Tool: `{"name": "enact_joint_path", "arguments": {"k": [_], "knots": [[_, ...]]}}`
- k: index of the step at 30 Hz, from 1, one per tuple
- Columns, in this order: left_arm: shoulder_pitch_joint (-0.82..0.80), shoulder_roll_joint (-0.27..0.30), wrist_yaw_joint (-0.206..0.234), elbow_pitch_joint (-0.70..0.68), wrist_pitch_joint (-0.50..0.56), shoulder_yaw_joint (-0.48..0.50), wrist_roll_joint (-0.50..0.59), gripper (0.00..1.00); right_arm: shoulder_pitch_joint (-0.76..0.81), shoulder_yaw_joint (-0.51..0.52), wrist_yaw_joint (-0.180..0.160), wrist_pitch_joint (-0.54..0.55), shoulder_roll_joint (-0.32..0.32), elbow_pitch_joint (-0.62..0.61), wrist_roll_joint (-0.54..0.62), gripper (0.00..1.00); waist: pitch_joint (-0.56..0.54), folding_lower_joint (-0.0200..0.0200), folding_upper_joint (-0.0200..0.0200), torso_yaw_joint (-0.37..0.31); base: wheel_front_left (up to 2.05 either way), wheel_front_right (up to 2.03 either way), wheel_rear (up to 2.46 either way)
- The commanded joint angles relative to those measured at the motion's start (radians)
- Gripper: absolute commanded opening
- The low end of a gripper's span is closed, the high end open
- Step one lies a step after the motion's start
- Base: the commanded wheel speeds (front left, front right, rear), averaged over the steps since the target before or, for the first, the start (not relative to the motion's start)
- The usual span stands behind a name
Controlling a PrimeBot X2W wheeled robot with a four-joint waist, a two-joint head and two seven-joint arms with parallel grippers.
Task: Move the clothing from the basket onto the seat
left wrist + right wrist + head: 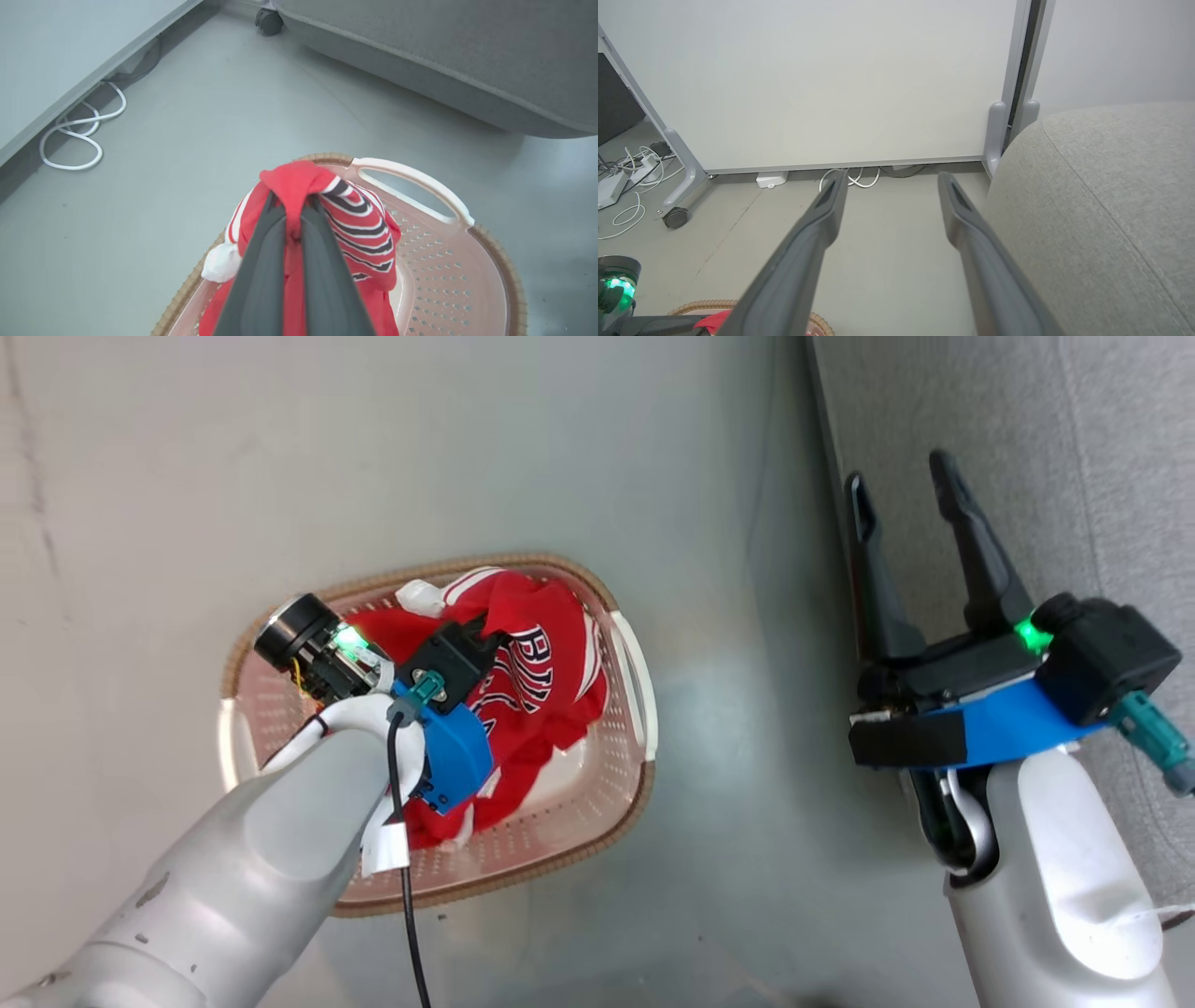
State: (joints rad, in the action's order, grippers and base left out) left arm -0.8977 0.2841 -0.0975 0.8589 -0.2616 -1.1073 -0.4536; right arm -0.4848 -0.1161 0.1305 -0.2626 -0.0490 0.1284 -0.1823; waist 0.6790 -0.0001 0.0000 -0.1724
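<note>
Left arm: your left tool (292,207) is pressing its two dark fingers together on a bunched fold of the red clothing (299,184), low in the middle of the left wrist view. The fold is bulging above the fingertips. The jersey's black-and-white striped trim is hanging just to the right of them. In the head view this arm is reaching from the lower left of the frame into the basket (611,784), which is sitting on the grey floor (728,476) left of centre. The clothing is lying inside the basket, heaped toward the upper middle, with its dark white-edged lettering showing (the fingers themselves are hidden there behind the wrist housing). I cannot tell whether the lower fabric is resting on the basket bottom or hanging clear of it.

Right arm: your right tool (896,471) is standing with its fingers spread wide and gripping nothing. It is at the right of the head view, fingers pointing toward the top of the frame, along the line where the floor is meeting the seat (1101,210). The seat's grey fabric is occupying the right side of the right wrist view, well apart from the basket.

Surroundings: a white cable (74,140) is looping on the floor at the left of the left wrist view, and a dark castor (268,21) is sitting at the top.
</note>
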Motion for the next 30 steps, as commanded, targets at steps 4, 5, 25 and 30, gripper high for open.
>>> {"name": "enact_joint_path", "arguments": {"k": [4, 5, 25, 30], "knots": [[0.061, 0.010, 0.006, -0.077, -0.005, 0.086, 0.027, 0.00, 0.052, 0.004, 0.000, -0.004, -0.002, 0.019, 0.010, 1.00, -0.141, 0.0001, 0.0000, 0.038, 0.00, 0.00, 0.00], [0.073, 0.009, 0.004, -0.093, -0.005, 0.106, 0.032, 0.00, 0.062, 0.006, 0.000, -0.004, -0.002, 0.022, 0.012, 1.00, -0.162, 0.0001, 0.0000, 0.041, 0.00, 0.00, 0.00], [0.217, -0.049, -0.034, -0.255, -0.005, 0.358, 0.091, 0.00, 0.267, 0.045, 0.000, -0.004, -0.002, 0.077, 0.025, 1.00, -0.504, 0.0001, 0.0000, 0.073, 0.00, 0.00, 0.00], [0.244, -0.064, -0.033, -0.294, -0.005, 0.372, 0.085, 0.00, 0.330, 0.061, 0.000, -0.004, -0.002, 0.087, 0.023, 1.00, -0.581, 0.0001, 0.0000, 0.083, 0.00, 0.00, 0.00]]}}
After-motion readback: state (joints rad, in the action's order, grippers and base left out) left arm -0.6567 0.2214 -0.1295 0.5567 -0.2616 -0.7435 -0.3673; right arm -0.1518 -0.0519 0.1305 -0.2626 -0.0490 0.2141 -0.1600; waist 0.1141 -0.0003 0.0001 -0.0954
